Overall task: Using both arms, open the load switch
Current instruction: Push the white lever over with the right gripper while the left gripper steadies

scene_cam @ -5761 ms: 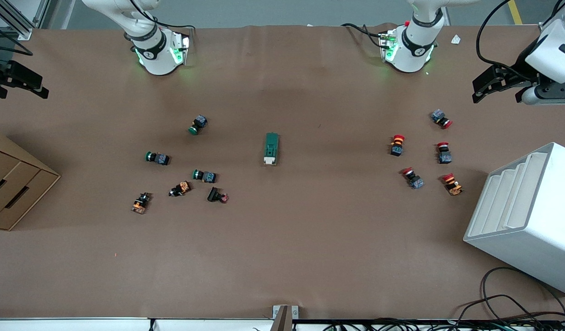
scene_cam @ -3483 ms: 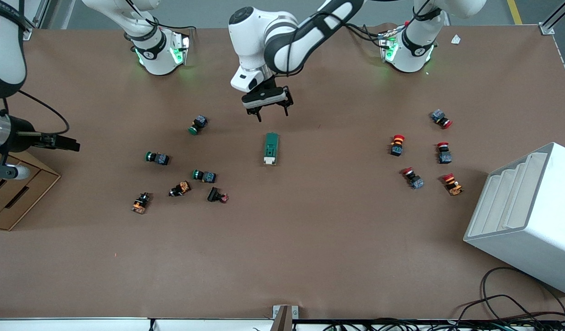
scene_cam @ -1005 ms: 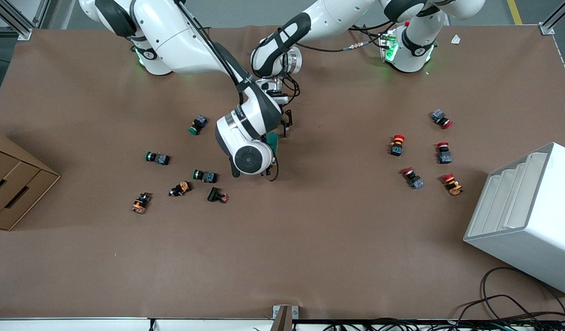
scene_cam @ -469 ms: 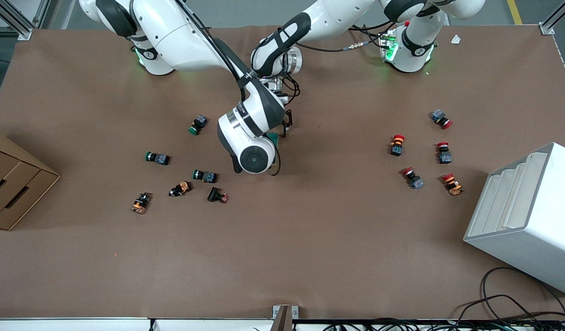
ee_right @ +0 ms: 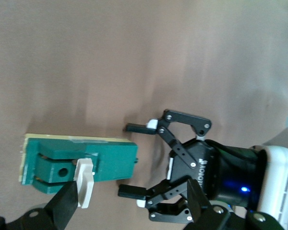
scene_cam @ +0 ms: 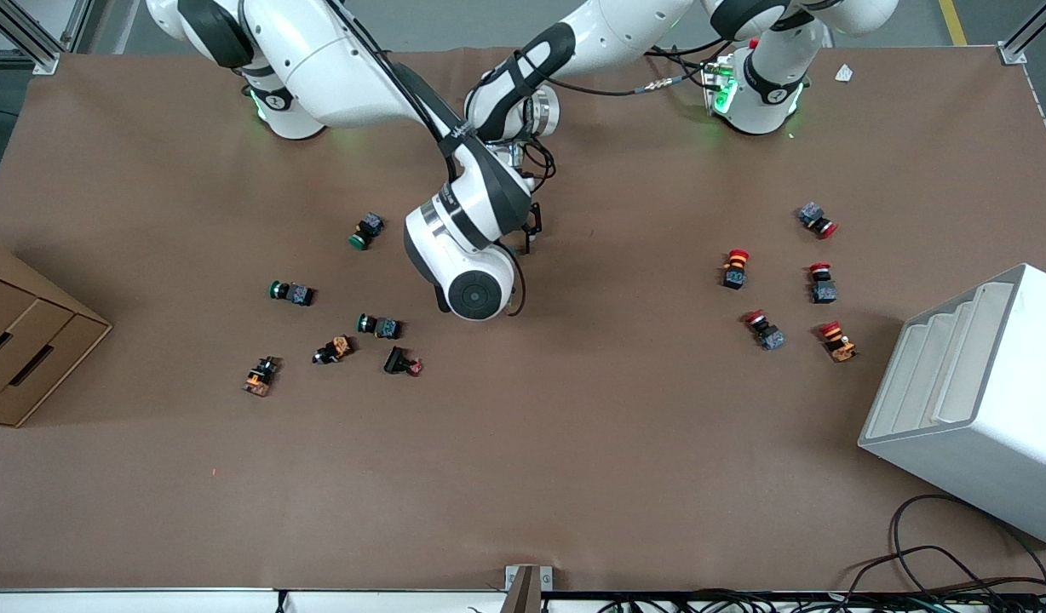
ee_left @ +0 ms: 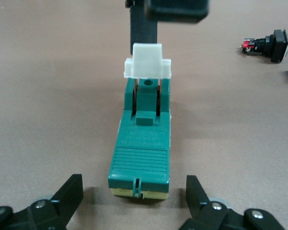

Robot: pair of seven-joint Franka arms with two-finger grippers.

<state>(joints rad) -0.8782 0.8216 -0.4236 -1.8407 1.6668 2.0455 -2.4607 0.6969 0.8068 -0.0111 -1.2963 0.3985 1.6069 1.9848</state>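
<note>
Load switch (ee_left: 140, 143) between open left hand (ee_left: 134, 203) fingers.

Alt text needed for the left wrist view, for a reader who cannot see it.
A green load switch lies on the brown table, its white tab raised, between the open fingers of the left pincer. The right pincer stands over the tab end, and a button lies farther off.
</note>
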